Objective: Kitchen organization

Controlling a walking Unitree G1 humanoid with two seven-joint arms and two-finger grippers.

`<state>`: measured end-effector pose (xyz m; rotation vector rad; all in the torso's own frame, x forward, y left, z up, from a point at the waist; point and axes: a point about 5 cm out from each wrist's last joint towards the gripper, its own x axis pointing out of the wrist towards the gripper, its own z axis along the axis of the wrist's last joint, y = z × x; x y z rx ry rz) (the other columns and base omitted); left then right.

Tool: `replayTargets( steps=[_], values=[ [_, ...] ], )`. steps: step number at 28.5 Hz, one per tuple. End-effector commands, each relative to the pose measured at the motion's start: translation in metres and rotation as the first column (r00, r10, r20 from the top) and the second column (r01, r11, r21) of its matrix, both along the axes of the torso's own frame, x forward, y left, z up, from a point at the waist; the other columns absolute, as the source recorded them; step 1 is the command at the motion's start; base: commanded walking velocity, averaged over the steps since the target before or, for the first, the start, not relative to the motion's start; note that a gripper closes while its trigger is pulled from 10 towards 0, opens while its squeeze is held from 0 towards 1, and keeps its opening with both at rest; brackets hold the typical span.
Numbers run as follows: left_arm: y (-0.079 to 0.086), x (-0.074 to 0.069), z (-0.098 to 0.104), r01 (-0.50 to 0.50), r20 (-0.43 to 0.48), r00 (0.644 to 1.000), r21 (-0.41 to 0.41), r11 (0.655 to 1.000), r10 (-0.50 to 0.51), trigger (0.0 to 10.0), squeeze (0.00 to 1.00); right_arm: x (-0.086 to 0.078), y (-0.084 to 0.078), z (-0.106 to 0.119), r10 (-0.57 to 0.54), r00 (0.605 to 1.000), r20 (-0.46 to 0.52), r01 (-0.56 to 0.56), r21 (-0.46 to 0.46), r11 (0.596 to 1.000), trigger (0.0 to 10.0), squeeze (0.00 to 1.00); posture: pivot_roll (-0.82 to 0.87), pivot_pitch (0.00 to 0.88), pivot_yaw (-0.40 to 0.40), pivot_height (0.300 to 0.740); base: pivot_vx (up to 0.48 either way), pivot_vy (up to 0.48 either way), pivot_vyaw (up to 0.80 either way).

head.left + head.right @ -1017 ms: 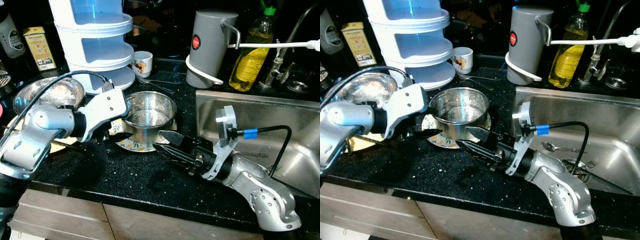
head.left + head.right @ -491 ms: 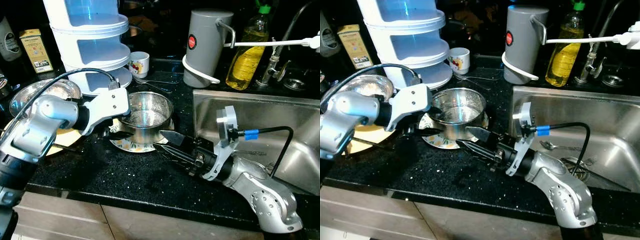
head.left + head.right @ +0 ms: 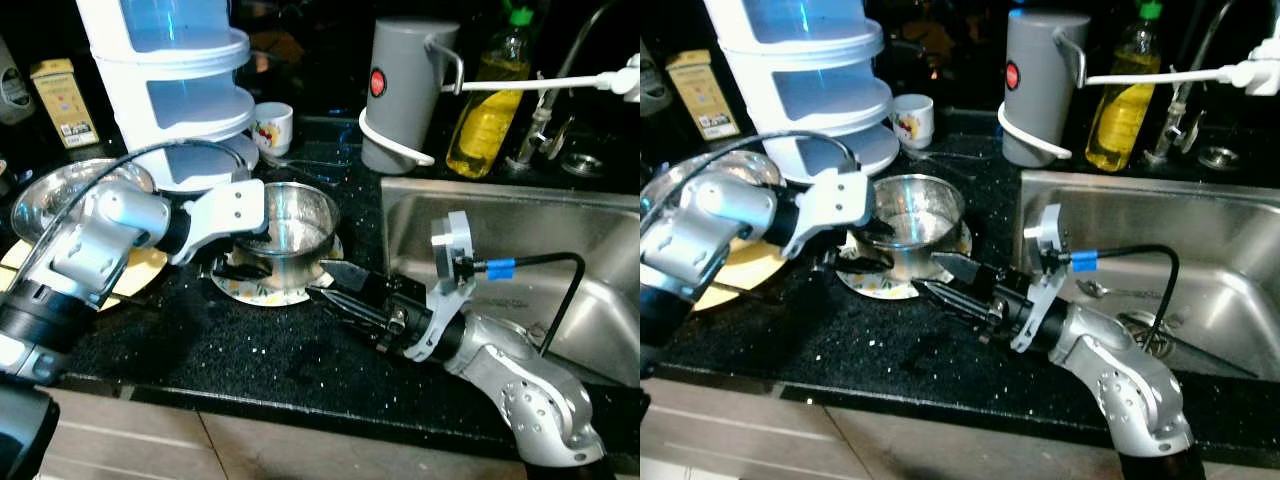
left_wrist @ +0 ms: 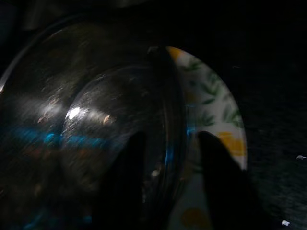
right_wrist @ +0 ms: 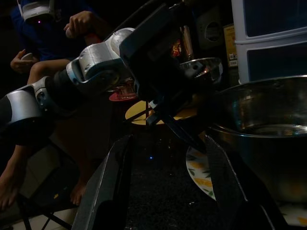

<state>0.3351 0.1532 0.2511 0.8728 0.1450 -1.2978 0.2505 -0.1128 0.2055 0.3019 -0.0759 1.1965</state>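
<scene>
Steel pot [image 3: 291,222] rim straddled by left gripper [image 3: 243,250], unclenched right gripper [image 3: 328,283] beside it

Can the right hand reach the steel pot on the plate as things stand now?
Probably yes: the right hand is open just beside the steel pot, pointing at it, with bare counter between; the left hand already straddles its rim.

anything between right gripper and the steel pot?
Only bare black counter and the patterned plate's rim under the steel pot; right gripper sits just short, seen in left eye view.

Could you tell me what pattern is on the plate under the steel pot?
Green leaves and yellow-orange patches on the white plate, clearest in the left wrist view.
</scene>
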Motion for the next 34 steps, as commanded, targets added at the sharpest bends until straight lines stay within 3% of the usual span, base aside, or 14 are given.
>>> replayTargets(
  steps=[1,11,16,19,25,34],
  values=[
    [0.001,0.001,-0.004,0.017,-0.032,0.999,0.032,0.999,-0.016,0.0,0.00,-0.003,-0.001,0.001,-0.008,1.000,0.013,0.008,-0.012,1.000,10.0,0.00,-0.10,0.000,-0.001,0.740,0.000,0.000,0.00],
    [0.003,0.002,0.000,0.050,-0.031,0.998,0.034,0.998,-0.049,0.0,0.00,-0.001,-0.004,0.001,-0.034,0.999,0.017,0.034,-0.015,0.999,10.0,0.00,-0.10,0.000,-0.001,0.740,0.000,0.000,0.00],
    [0.000,0.000,0.021,0.075,0.036,0.996,0.008,0.997,-0.076,0.0,0.00,0.006,-0.006,0.001,-0.102,0.995,0.012,0.102,-0.007,0.995,10.0,0.00,-0.09,0.000,-0.001,0.740,0.000,0.000,0.00],
    [-0.004,-0.004,0.041,0.104,0.098,0.990,-0.016,0.994,-0.102,0.0,0.00,0.017,-0.011,-0.001,-0.200,0.980,-0.010,0.200,-0.013,0.980,10.0,0.00,-0.09,0.000,-0.001,0.740,0.000,0.000,0.00],
    [-0.014,-0.010,0.062,0.164,0.161,0.975,-0.035,0.986,-0.156,0.0,0.00,0.025,-0.016,0.000,-0.265,0.964,-0.009,0.265,-0.027,0.964,10.0,0.00,-0.09,0.000,0.000,0.740,0.000,0.000,-0.74],
    [-0.023,-0.012,0.060,0.202,0.148,0.970,-0.046,0.978,-0.194,0.0,0.00,0.036,-0.025,0.002,-0.371,0.929,0.000,0.371,-0.033,0.928,10.0,0.00,-0.09,0.000,0.000,0.740,0.000,0.000,-0.77]
  ],
)
